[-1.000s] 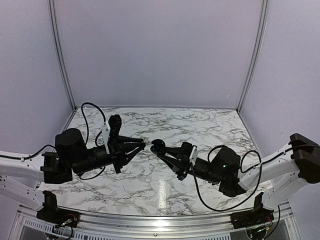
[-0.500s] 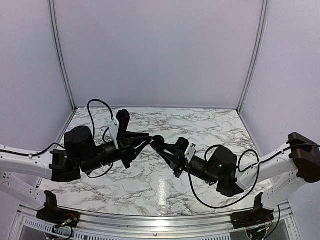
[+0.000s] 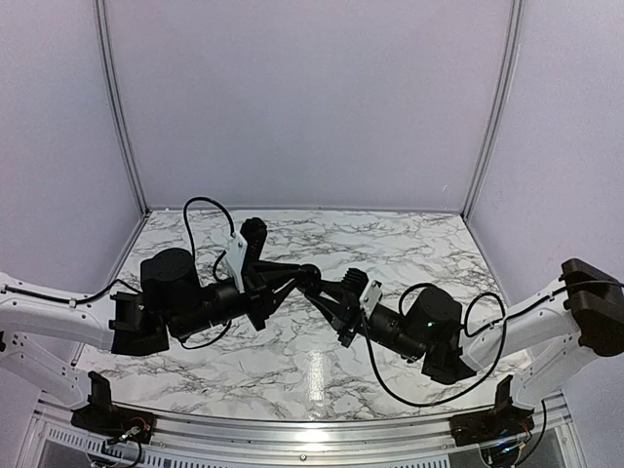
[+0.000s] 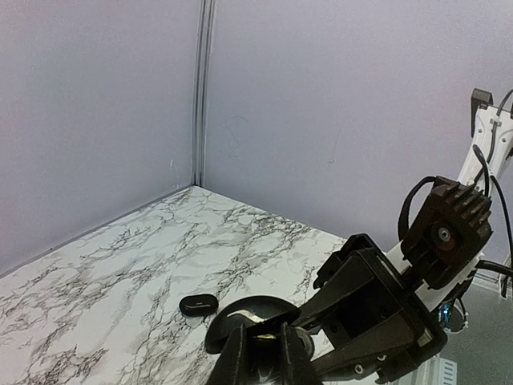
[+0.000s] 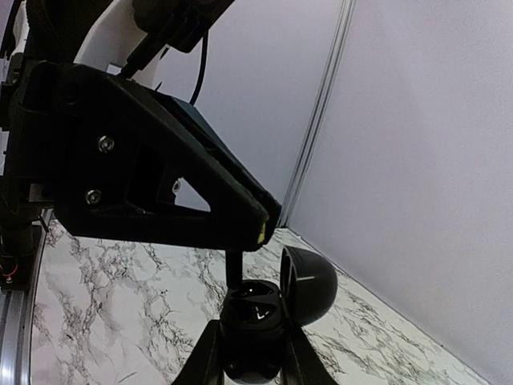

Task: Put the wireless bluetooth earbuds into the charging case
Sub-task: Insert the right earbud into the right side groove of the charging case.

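— How many buds show?
— One earbud [image 5: 233,269]: a thin black stem, upright, tip down into the case [image 5: 255,309].
— Who grips what?
— The left claw [image 4: 264,341] is clenched on that bud. The right claw [image 5: 250,337] grasps the single glossy, rounded case, lid [image 5: 309,285] tipped open, above the marbled table [image 4: 120,273].
— Farther out?
— One black oval piece [image 4: 199,304] lies flat on it.
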Motion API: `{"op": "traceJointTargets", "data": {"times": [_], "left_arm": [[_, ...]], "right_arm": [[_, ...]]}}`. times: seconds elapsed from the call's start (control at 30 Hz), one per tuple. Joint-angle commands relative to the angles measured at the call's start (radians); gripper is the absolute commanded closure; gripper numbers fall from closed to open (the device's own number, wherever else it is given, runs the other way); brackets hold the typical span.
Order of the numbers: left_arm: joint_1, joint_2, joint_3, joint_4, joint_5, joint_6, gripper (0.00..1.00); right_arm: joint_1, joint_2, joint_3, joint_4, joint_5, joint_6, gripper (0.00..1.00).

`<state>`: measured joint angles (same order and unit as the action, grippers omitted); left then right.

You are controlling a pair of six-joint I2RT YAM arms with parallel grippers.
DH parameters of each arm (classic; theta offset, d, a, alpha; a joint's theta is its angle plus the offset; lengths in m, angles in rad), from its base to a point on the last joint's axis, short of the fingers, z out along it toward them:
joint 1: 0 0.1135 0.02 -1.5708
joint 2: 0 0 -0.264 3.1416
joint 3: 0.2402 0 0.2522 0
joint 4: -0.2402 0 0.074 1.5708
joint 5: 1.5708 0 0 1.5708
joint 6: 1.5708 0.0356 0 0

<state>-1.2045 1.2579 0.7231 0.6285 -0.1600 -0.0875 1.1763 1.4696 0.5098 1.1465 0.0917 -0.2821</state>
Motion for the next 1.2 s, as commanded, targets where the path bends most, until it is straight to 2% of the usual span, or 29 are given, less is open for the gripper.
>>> {"op": "traceJointTargets", "data": {"times": [0.0,0.47,0.83,1.17], "left_arm": [[-0.006,0.022,0.034,0.045,-0.016,-0.009,0.96],[-0.006,0.053,0.021,0.045,-0.063,-0.020,0.96],[-0.007,0.070,0.022,0.045,-0.048,-0.037,0.91],[-0.019,0.089,0.044,0.044,-0.012,-0.047,0.93]], "right_arm": [[0.011,-0.013,0.035,0.001,-0.004,0.004,1.00],[0.012,-0.020,0.009,0.053,-0.030,0.007,1.00],[0.013,-0.015,0.014,0.076,0.057,0.040,1.00],[0.013,-0.019,0.011,0.081,0.095,0.052,1.00]]}}
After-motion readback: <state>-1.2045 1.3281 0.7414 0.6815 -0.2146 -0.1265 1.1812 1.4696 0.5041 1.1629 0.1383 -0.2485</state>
